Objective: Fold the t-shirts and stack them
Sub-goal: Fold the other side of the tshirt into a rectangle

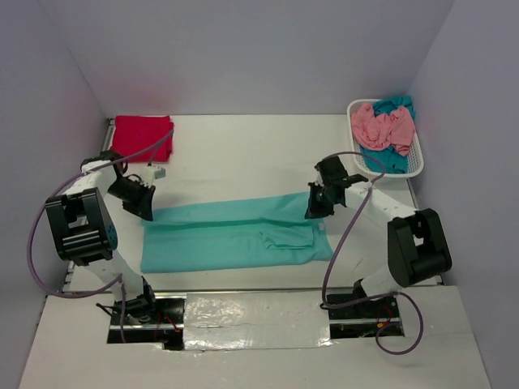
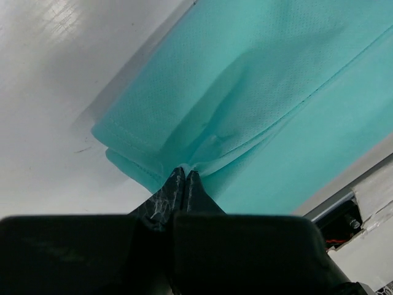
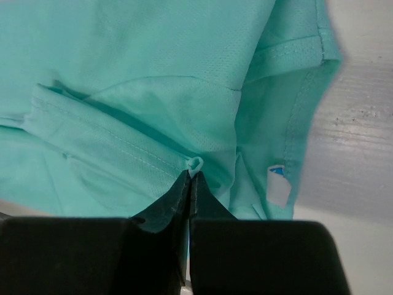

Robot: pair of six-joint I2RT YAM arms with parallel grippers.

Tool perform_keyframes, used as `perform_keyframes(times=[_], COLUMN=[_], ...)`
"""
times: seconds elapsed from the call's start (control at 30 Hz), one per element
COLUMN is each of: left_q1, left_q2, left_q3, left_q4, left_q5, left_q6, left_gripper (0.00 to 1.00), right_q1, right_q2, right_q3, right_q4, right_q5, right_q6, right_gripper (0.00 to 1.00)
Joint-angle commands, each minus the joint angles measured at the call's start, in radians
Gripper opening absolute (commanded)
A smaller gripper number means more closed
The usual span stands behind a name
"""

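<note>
left wrist: mint t-shirt [image 2: 258,80] bunched in closed left end effector [image 2: 185,176].

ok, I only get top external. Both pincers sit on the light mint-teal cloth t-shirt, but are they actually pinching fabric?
Observer: In the left wrist view, the left pincer is shut on a bunched fold at the edge of the light mint-teal cloth t-shirt.
Operator: And the right?
Observer: In the right wrist view, the right pincer is shut on a hem, with a small nub of cloth poking out above its tips.
Operator: Any clue which end that is?
Observer: A small white tag with a blue mark sits at the shirt's edge just right of that pincer. I can't tell if it's a neck or side label.
</note>
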Motion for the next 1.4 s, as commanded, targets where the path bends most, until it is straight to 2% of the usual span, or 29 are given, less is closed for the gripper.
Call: perform_keyframes(times=[0.0,0.17,0.3,0.4,0.5,0.53,0.57,0.6,0.67,0.77,0.9,1.0,1.13,1.2,1.37], left_q1=[-0.003,-0.029,-0.057,-0.063,-0.063,-0.063,-0.061,-0.061,-0.061,-0.052,0.000,0.012,0.005,-0.009,-0.026], left_q2=[-0.062,-0.008,0.098,0.181,0.248,0.280,0.297,0.314,0.368,0.425,0.402,0.376,0.408,0.440,0.423], left_q3=[0.001,0.140,0.277,0.360,0.390,0.393,0.397,0.404,0.426,0.458,0.424,0.403,0.436,0.475,0.432], left_q4=[-0.010,0.167,0.284,0.324,0.344,0.373,0.384,0.392,0.407,0.411,0.526,0.603,0.585,0.498,0.487], left_q5=[0.005,0.064,0.116,0.124,0.113,0.092,0.093,0.096,0.093,0.082,0.084,0.059,0.100,0.136,0.168], left_q6=[0.052,-0.053,-0.136,-0.193,-0.213,-0.240,-0.253,-0.282,-0.316,-0.398,-0.568,-0.619,-0.616,-0.584,-0.566], left_gripper=[0.00,0.00,0.00,0.00,0.00,0.04,0.16,0.23,0.34,0.42,0.44,0.46,0.48,0.47,0.51], right_q1=[0.005,-0.007,-0.015,-0.018,-0.019,-0.018,-0.018,-0.015,-0.018,-0.019,-0.018,-0.018,-0.019,-0.016,-0.018], right_q2=[-0.084,0.000,0.208,0.308,0.355,0.365,0.376,0.401,0.434,0.468,0.461,0.445,0.441,0.441,0.441], right_q3=[-0.007,0.153,0.446,0.567,0.589,0.592,0.597,0.615,0.649,0.689,0.681,0.660,0.645,0.643,0.649], right_q4=[0.012,0.002,-0.038,-0.067,-0.038,-0.029,-0.015,-0.011,-0.008,-0.027,-0.024,-0.017,-0.014,-0.011,-0.014], right_q5=[0.006,0.018,0.032,0.020,-0.006,-0.018,-0.023,-0.023,-0.026,-0.028,-0.025,-0.023,-0.022,-0.026,-0.020], right_q6=[0.006,-0.025,-0.066,-0.079,-0.073,-0.071,-0.066,-0.060,-0.059,-0.060,-0.065,-0.068,-0.065,-0.063,-0.065], right_gripper=[0.00,0.00,0.00,0.00,0.00,0.00,0.00,0.00,0.00,0.00,0.00,0.00,0.00,0.00,0.00])
